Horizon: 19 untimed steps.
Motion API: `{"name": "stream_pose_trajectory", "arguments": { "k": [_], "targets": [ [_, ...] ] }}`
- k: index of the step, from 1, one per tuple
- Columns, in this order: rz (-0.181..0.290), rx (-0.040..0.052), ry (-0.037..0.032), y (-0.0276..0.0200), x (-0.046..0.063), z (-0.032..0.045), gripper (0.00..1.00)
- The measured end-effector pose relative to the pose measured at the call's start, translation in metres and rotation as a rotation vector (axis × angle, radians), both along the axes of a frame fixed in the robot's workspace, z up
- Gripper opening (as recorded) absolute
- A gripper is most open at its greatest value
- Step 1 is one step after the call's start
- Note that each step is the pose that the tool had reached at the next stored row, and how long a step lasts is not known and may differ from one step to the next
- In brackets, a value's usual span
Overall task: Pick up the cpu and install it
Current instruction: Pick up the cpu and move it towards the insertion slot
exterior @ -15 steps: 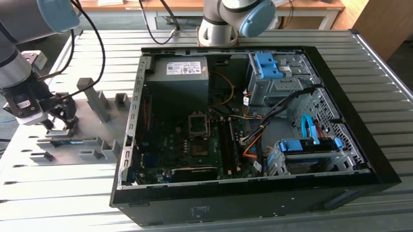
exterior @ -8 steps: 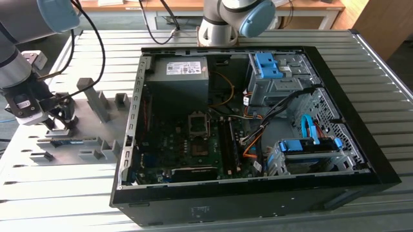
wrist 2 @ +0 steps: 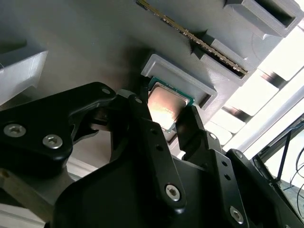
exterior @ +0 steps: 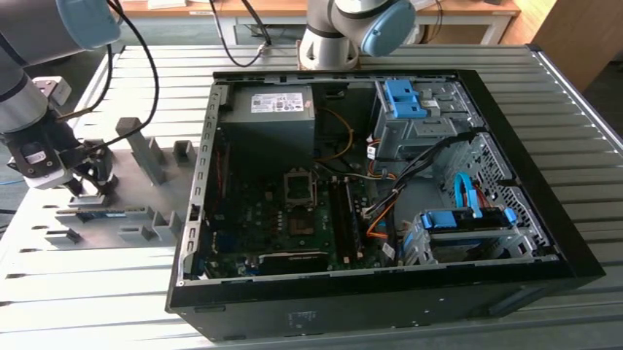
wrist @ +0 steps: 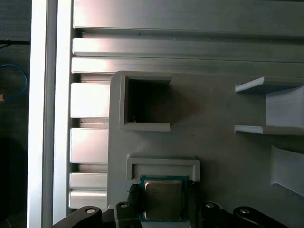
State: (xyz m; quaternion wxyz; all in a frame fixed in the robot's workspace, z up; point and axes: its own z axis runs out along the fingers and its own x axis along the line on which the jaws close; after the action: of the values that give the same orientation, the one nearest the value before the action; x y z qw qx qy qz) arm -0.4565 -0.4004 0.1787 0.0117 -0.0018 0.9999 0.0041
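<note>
- The open computer case [exterior: 389, 310] is lying on its side on the slatted table [exterior: 584, 109], taking up the middle and the exterior view's right.
- Your arm [exterior: 20, 87] is reaching down at the exterior view's left, with its wrist pointing the gripper [exterior: 93, 182] straight down onto the grey fixture plate [exterior: 136, 237] beside the case.
- The exterior view is giving you that whole pose, but the tool is covering the chip there. Both wrist views are looking past the fingers at it.
- The gripper is closing narrowly, its two black fingers [wrist: 134, 197] pressing on opposite edges of the cpu [wrist: 163, 199].
- A long green memory stick [wrist 2: 190, 35] is standing on edge in a slot near the chip in the second wrist view.
- The cpu [wrist 2: 164, 102] is lying flat in a shallow walled pocket of the plate, with its silver top facing up at the cameras. Being square, it is showing no long axis.
- You cannot tell whether it is resting on the pocket floor or is raised.
</note>
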Motion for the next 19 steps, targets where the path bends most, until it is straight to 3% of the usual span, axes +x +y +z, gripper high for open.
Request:
{"name": "stream_pose_trajectory", "arguments": {
  "k": [14,19],
  "targets": [
    [0.000,-0.0020,0.0003,0.0000,0.000,0.0307,0.47],
    [0.000,-0.0019,0.0003,0.0000,0.000,0.0449,0.47]
  ]
}}
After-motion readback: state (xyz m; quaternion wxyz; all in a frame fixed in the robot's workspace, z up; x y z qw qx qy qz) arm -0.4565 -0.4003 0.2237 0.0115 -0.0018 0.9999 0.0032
